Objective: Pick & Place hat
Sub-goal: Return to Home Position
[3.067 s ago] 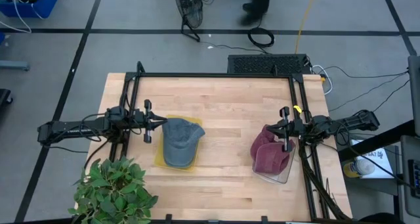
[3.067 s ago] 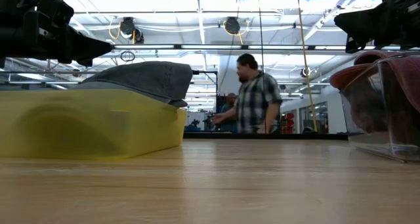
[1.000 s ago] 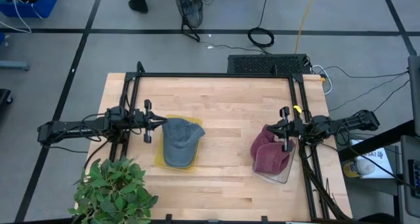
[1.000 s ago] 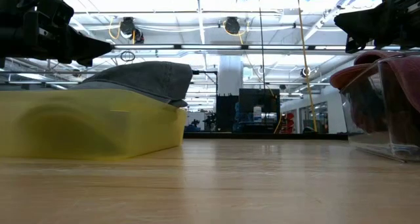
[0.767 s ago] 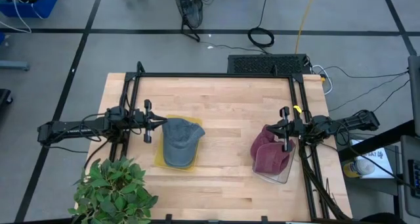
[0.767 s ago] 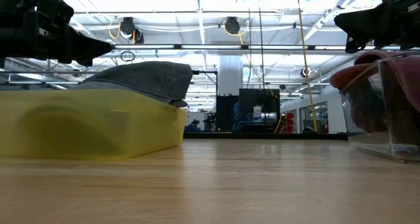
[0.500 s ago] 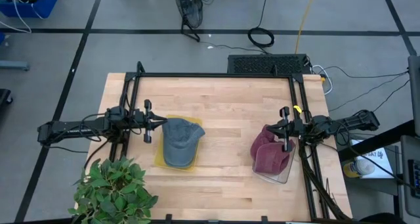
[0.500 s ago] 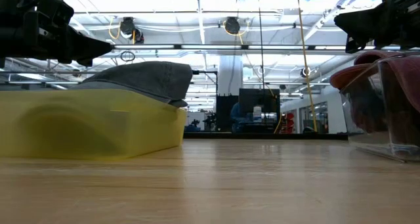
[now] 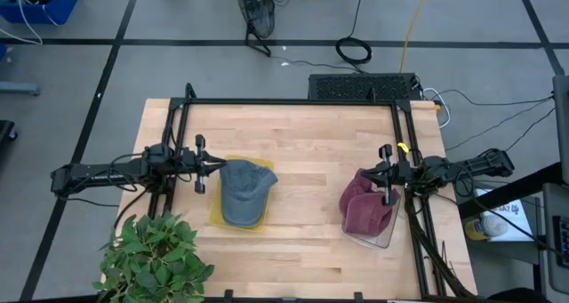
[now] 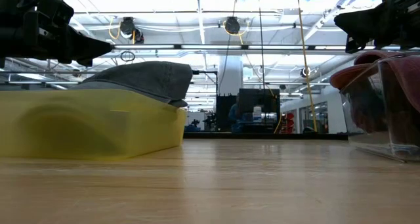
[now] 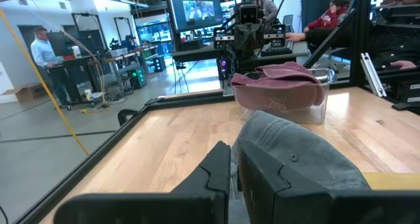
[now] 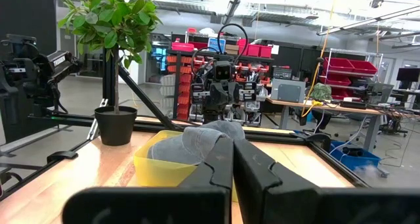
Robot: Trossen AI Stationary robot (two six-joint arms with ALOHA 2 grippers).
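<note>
Counts: 2 bins, 2 arms, 1 potted plant [image 9: 156, 260] at the near left corner of the table [image 9: 302, 134].

Yellow bin [image 9: 214, 212] is left of centre, with 1 blue-grey cap [image 9: 242, 193] showing on top. It covers most of the bin, so I can't see what's under it. Clear bin [image 9: 385, 237] sits at the right side, with maroon cap fabric [image 9: 363, 211] heaped above its rim. Could be one cap or two, can't tell.

Blue-grey cap: crown up, domed well above the bin wall in the low view. From above, its long axis runs roughly far edge to near edge, slightly skewed. A flat edge, brim-like, sticks out over the bin wall on the side facing the clear bin. Not sure that's actually the brim.

Left pincer [image 9: 216, 165] hovers above the table just beside the yellow bin's left side, pointing at the cap. Its wrist view shows the fingers closed to a thin slit, nothing between them. Right pincer [image 9: 373, 173] sits over the far end of the clear bin, pointing across the table toward the left arm. It's also closed to a slit and empty. Neither touches a cap.
</note>
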